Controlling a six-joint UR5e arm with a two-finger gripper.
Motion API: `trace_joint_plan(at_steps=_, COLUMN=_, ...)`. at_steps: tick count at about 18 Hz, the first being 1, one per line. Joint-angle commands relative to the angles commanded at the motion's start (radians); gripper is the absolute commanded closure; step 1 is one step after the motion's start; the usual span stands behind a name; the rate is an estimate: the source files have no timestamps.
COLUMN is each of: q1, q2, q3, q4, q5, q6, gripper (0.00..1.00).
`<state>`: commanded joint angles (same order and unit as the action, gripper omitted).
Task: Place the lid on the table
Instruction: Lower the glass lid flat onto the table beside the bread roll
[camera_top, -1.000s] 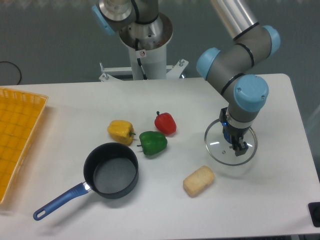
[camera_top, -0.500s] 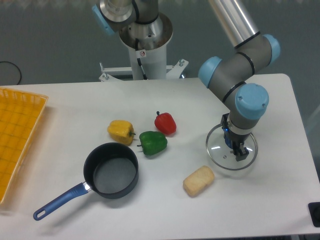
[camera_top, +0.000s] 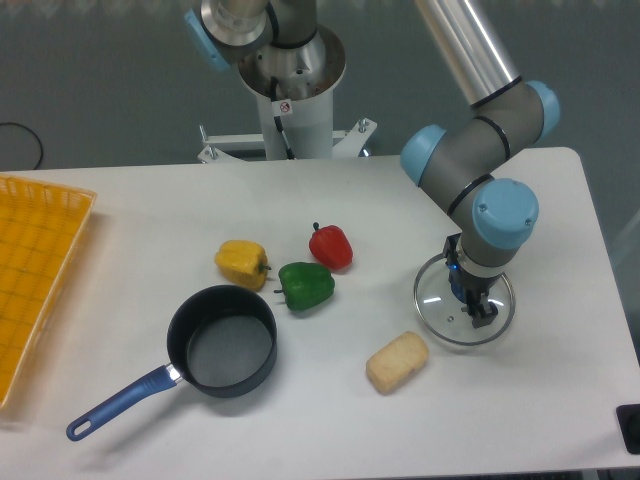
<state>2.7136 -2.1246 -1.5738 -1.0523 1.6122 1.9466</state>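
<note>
Nearest the camera, well to the left of the claw, a black saucepan with a blue handle (camera_top: 221, 354) is seen standing open on the large white bench (camera_top: 300, 430). A pale yellow, loaf-shaped block (camera_top: 397, 361) is shown lying nearer than the claw and slightly to its left, close to the lid's rim but apart from it.

The claw (camera_top: 477, 311) is pointed straight down over the middle of the round transparent glass lid with a thin silver rim (camera_top: 464, 310). The lid's central knob is hidden by the dark fingers, but the lid has come down together with the claw, so the claw is judged to be gripping it. The lid appears level and at, or just above, the bench surface; contact cannot be settled from this view.

To the left of the claw, a green bell pepper (camera_top: 305, 286), a yellow bell pepper (camera_top: 242, 263) and, slightly farther back, a red bell pepper (camera_top: 331, 247) are grouped. A yellow gridded tray (camera_top: 35, 275) is placed at the far left edge.

The task is judged nearly complete: the lid is off the saucepan and positioned over bare bench. What is left is a confirmed set-down, release of the knob and withdrawal of the claw upward.
</note>
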Motion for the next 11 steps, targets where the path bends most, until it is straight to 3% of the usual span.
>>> trace_joint_plan(at_steps=11, q1=0.000, q2=-0.011, q3=0.000, q4=0.005, q5=0.000, q6=0.000, gripper=0.37)
